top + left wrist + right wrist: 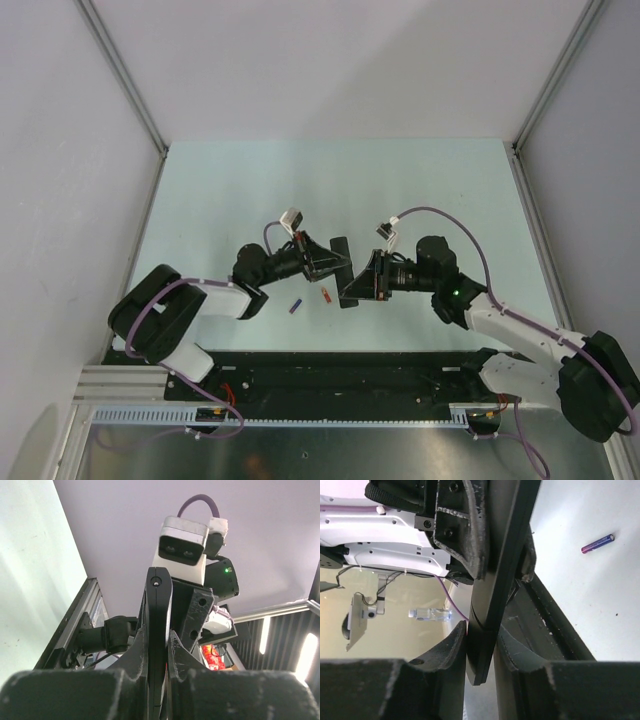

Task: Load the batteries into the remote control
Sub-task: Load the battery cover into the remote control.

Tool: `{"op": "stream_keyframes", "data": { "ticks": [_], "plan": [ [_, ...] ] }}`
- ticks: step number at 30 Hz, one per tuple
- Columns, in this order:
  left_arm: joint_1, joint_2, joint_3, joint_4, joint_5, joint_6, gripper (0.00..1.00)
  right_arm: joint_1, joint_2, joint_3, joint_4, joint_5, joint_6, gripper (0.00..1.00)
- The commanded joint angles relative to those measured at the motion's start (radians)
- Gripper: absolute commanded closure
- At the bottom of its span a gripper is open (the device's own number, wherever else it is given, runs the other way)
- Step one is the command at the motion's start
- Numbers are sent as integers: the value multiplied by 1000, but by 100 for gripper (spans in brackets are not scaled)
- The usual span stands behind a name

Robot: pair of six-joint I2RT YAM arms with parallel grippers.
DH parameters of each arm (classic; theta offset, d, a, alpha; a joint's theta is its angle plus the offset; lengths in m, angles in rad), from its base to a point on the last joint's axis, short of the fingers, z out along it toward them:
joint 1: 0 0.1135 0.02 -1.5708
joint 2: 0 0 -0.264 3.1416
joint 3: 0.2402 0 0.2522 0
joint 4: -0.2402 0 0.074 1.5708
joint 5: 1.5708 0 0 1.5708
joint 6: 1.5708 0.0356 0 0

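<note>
Starting at the left of the top view, I see my left gripper (335, 265) reaching in from nine o'clock, clamped shut on the slim black rectangular plastic remote control (341, 246). In the left wrist view the bar stands edge-on between the two fingers, pinched across its thin faces. The remote control sits mid-table, its long axis running roughly from twelve to six o'clock, between the two grippers.

On the pale green table (300, 190), the small purple-blue cylindrical battery (295, 305) lies at about eight o'clock from the remote control, well apart from it. The small red-orange cylindrical battery (325, 293) lies at about seven o'clock, just beside the bar's near end. Neither touches a gripper.

On the right, my right gripper (358, 282) comes in from four o'clock. In its wrist view both fingers stand on opposite sides of the bar's lower end, so I read it as still closing on the remote control
</note>
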Motion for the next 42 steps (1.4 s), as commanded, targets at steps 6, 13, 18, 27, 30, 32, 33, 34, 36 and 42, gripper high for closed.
{"op": "stream_keyframes", "data": {
  "ticks": [6, 13, 18, 27, 30, 32, 33, 34, 36, 42],
  "plan": [
    [-2, -51, -10, 371, 16, 1, 100, -5, 38, -20, 122, -13, 48, 99],
    [-45, -61, -24, 371, 26, 11, 100, -20, 58, -18, 177, -9, 86, 100],
    [-97, -72, -40, 371, 47, 19, 100, -55, 61, -17, 200, -9, 105, 100],
    [-177, -106, -68, 368, 101, 21, 100, -101, 82, 36, 176, -22, 91, 100],
    [-201, -114, -74, 366, 119, 20, 100, -106, 92, 59, 161, -25, 77, 100],
    [-220, -127, -80, 363, 127, 22, 100, -114, 96, 69, 150, -29, 65, 100],
    [-226, -132, -82, 363, 137, 24, 100, -117, 96, 77, 141, -29, 63, 100],
    [-232, -135, -83, 362, 144, 25, 100, -124, 98, 82, 136, -29, 62, 100],
    [-249, -147, -86, 359, 153, 28, 100, -132, 101, 97, 122, -35, 50, 100],
    [-281, -166, -99, 337, 167, 48, 100, -144, 119, 129, 104, -30, 39, 100]
  ]
}}
